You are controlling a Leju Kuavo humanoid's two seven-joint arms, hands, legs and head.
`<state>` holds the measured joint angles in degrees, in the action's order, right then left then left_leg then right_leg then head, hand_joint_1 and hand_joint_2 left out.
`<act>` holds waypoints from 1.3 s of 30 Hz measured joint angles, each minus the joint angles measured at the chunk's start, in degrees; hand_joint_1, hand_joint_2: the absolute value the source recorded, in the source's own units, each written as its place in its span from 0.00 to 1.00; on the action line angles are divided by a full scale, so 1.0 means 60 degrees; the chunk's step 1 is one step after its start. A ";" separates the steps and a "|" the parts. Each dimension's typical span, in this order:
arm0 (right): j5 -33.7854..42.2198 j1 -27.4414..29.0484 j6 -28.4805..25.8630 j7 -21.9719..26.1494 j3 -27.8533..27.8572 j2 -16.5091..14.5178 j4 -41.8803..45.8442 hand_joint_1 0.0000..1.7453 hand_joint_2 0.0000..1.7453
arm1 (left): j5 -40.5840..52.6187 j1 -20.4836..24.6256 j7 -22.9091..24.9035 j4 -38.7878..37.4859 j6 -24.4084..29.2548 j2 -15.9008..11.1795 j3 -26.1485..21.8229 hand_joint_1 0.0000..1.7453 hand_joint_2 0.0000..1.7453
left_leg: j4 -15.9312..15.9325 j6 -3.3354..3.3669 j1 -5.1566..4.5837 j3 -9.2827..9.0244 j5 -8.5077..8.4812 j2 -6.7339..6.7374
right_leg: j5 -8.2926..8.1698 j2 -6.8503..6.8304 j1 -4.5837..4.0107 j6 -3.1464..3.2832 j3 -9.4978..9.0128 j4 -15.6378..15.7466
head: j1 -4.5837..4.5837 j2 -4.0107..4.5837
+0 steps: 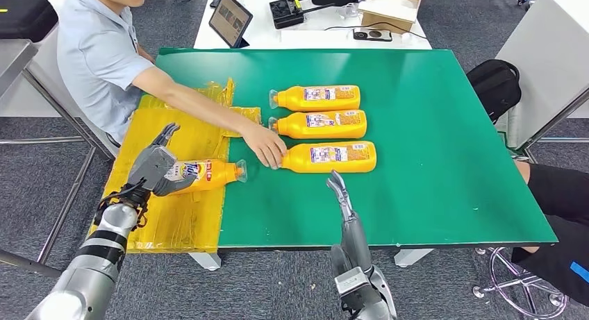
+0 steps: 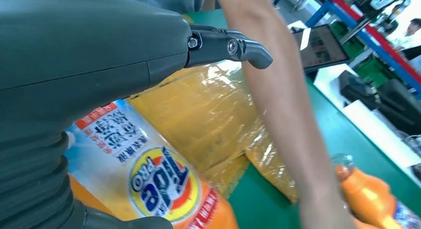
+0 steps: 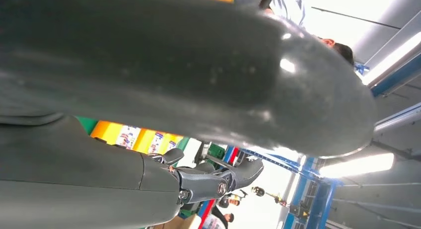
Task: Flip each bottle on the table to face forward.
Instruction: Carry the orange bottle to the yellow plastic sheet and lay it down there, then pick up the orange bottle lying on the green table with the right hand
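Your left hand [image 1: 158, 169] grips a bottle [image 1: 208, 173] lying over the yellow plastic [image 1: 173, 216]; its wrist view reveals the front label. A person's hand [image 1: 266, 148] touches the nearest of three bottles [image 1: 326, 122] on the tabletop [image 1: 444, 160], while your right hand [image 1: 339, 188] holds nothing, fingers [image 1: 335, 180] loosely extended.

The head view looks forward and down from high on the robot across the green-topped table [image 1: 430, 125], with both silver arms coming in from below. The left wrist view sits close behind the left hand [image 2: 74, 90], facing along it at the lying orange plastic bottle with the blue-and-white label [image 2: 159, 184], which the head view shares [image 1: 201, 174]. The right wrist view, turned and pressed close to the right hand [image 3: 174, 90], seems to face upward toward ceiling lights.
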<state>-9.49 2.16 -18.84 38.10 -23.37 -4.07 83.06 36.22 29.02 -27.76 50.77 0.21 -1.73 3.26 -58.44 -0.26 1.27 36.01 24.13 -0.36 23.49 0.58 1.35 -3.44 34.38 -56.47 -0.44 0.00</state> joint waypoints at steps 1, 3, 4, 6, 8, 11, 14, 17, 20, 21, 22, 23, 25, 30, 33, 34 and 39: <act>-0.0011 -0.0007 -0.0016 0.0000 0.0000 0.0010 0.0000 0.00 0.00 | -0.0048 -0.0057 0.0003 0.0153 0.0023 0.0025 -0.0008 0.00 1.00 | 0.0000 0.0000 0.0000 0.0000 0.0000 0.0002 | 0.0000 0.0001 0.0000 0.0000 0.0001 0.0000 | 0.0000 0.0000; -0.0119 -0.0024 -0.0180 0.0000 -0.0005 0.0031 0.0000 0.00 0.00 | -0.0375 -0.0197 -0.0093 0.0490 0.0224 0.0106 -0.0028 0.00 1.00 | 0.0000 0.0000 0.0000 0.0001 0.0000 0.0005 | 0.0000 0.0002 0.0000 0.0000 0.0004 0.0000 | 0.0000 0.0000; -0.0259 -0.0038 -0.0383 0.0000 -0.0022 0.0048 0.0000 0.00 0.25 | -0.0704 -0.0279 -0.0164 0.0710 0.0420 0.0170 -0.0043 0.00 1.00 | 0.0000 0.0000 0.0000 0.0001 0.0000 0.0005 | -0.0001 0.0002 0.0000 0.0000 0.0005 0.0001 | 0.0000 0.0000; -0.0896 -0.0118 -0.1091 0.0000 -0.0088 0.0120 -0.0059 0.00 0.75 | -0.1744 -0.0446 -0.0250 0.1270 0.0861 0.0364 -0.0087 0.00 1.00 | 0.0000 0.0000 0.0000 0.0002 0.0000 0.0005 | -0.0001 0.0002 0.0000 0.0000 0.0004 0.0001 | -0.0001 0.0000; -0.1945 -0.0296 -0.1942 0.0000 -0.0120 0.0230 -0.0345 0.00 1.00 | -0.2955 -0.0617 -0.0212 0.1902 0.1226 0.0583 -0.0127 0.00 1.00 | 0.0000 0.0000 -0.0001 0.0002 0.0000 0.0005 | -0.0002 0.0002 0.0000 -0.0001 0.0003 0.0002 | -0.0001 0.0000; -0.3147 -0.0565 -0.2544 0.0000 0.0077 0.0371 -0.0968 0.00 1.00 | -0.4283 -0.0954 -0.0161 0.2815 0.1654 0.0841 -0.0142 0.00 1.00 | 0.0000 0.0001 -0.0001 0.0002 0.0000 0.0001 | -0.0002 0.0000 0.0000 -0.0001 0.0002 0.0002 | 0.0000 0.0000; -0.3627 -0.0748 -0.2693 -0.0020 0.0316 0.0462 -0.1382 0.00 1.00 | -0.4733 -0.1243 -0.0219 0.3413 0.1902 0.0967 -0.0142 0.00 1.00 | 0.0000 0.0000 -0.0001 0.0004 0.0000 0.0001 | -0.0002 0.0002 0.0000 -0.0001 0.0003 0.0002 | 0.0000 0.0000; -0.4620 -0.1005 -0.2955 -0.0419 0.0642 0.0564 -0.1854 0.00 1.00 | -0.5000 -0.1554 -0.0445 0.3994 0.2539 0.1048 -0.0147 0.00 1.00 | 0.0000 0.0000 -0.0001 0.0004 0.0001 0.0004 | -0.0002 0.0004 0.0000 -0.0001 0.0004 0.0001 | 0.0002 0.0000; -0.5544 -0.1329 -0.2898 -0.1260 0.1183 0.0741 -0.2367 0.00 1.00 | -0.4748 -0.2109 -0.0630 0.4824 0.3880 0.1155 -0.0153 0.00 1.00 | 0.0000 0.0001 -0.0001 0.0005 0.0001 0.0006 | -0.0001 0.0004 0.0001 -0.0001 0.0005 0.0002 | 0.0000 0.0000; -0.5738 -0.1423 -0.2774 -0.1533 0.1403 0.0803 -0.2529 0.00 1.00 | -0.4518 -0.2355 -0.0699 0.5131 0.4404 0.1191 -0.0157 0.00 1.00 | 0.0000 0.0002 -0.0002 0.0005 0.0002 0.0006 | -0.0001 0.0004 0.0001 -0.0001 0.0005 0.0003 | 0.0000 0.0000; -0.5939 -0.1512 -0.2604 -0.1808 0.1636 0.0874 -0.2708 0.00 1.00 | -0.4242 -0.2628 -0.0777 0.5471 0.4909 0.1226 -0.0160 0.00 1.00 | 0.0000 0.0003 -0.0003 0.0006 0.0004 0.0005 | -0.0001 0.0004 0.0002 -0.0002 0.0005 0.0005 | 0.0000 0.0000; -0.6135 -0.1590 -0.2423 -0.2050 0.1851 0.0942 -0.2894 0.00 1.00 | -0.3976 -0.2908 -0.0855 0.5803 0.5316 0.1264 -0.0161 0.00 1.00 | 0.0000 0.0004 -0.0004 0.0007 0.0005 0.0005 | 0.0000 0.0003 0.0002 -0.0002 0.0005 0.0006 | 0.0000 0.0000; -0.6446 -0.1716 -0.2173 -0.2385 0.2224 0.1054 -0.3300 0.00 1.00 | -0.3620 -0.3444 -0.1006 0.6428 0.5827 0.1378 -0.0144 0.00 1.00 | -0.0001 0.0006 -0.0006 0.0010 0.0009 0.0001 | 0.0001 0.0002 0.0003 -0.0003 0.0005 0.0009 | -0.0002 0.0000; -0.6590 -0.2011 -0.1746 -0.2480 0.2799 0.1127 -0.4390 0.00 1.00 | -0.3279 -0.4381 -0.1390 0.7489 0.6276 0.1627 0.0078 0.00 1.00 | -0.0001 0.0008 -0.0005 0.0015 0.0012 0.0002 | 0.0002 0.0002 0.0002 -0.0004 0.0012 0.0011 | 0.0000 0.0000; -0.6431 -0.2181 -0.1332 -0.2503 0.3019 0.1143 -0.4989 0.00 1.00 | -0.3158 -0.4680 -0.1311 0.7843 0.6290 0.1668 0.0274 0.00 1.00 | 0.0000 0.0007 -0.0003 0.0014 0.0011 0.0002 | 0.0001 0.0001 0.0001 -0.0004 0.0012 0.0009 | 0.0000 0.0000; -0.6467 -0.2240 -0.1258 -0.2559 0.3074 0.1148 -0.5173 0.00 1.00 | -0.3138 -0.4752 -0.1261 0.7920 0.6282 0.1680 0.0330 0.00 1.00 | 0.0000 0.0007 -0.0003 0.0014 0.0010 0.0003 | 0.0001 0.0002 0.0001 -0.0003 0.0012 0.0009 | 0.0000 0.0000; -0.6757 -0.2676 -0.1122 -0.2795 0.3200 0.1176 -0.5917 0.00 1.00 | -0.3114 -0.4835 -0.1094 0.8030 0.6185 0.1697 0.0478 0.00 1.00 | 0.0000 0.0008 -0.0003 0.0001 0.0009 0.0011 | -0.0001 0.0006 0.0001 -0.0003 0.0006 0.0009 | 0.0000 0.0000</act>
<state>-50.03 -13.90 -25.57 21.33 -4.16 2.98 47.55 17.54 0.01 -34.32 98.95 37.33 8.45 6.13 -58.44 -0.21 1.25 36.02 24.18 -0.29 23.48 0.61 1.35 -3.46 34.42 -56.41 -0.44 0.00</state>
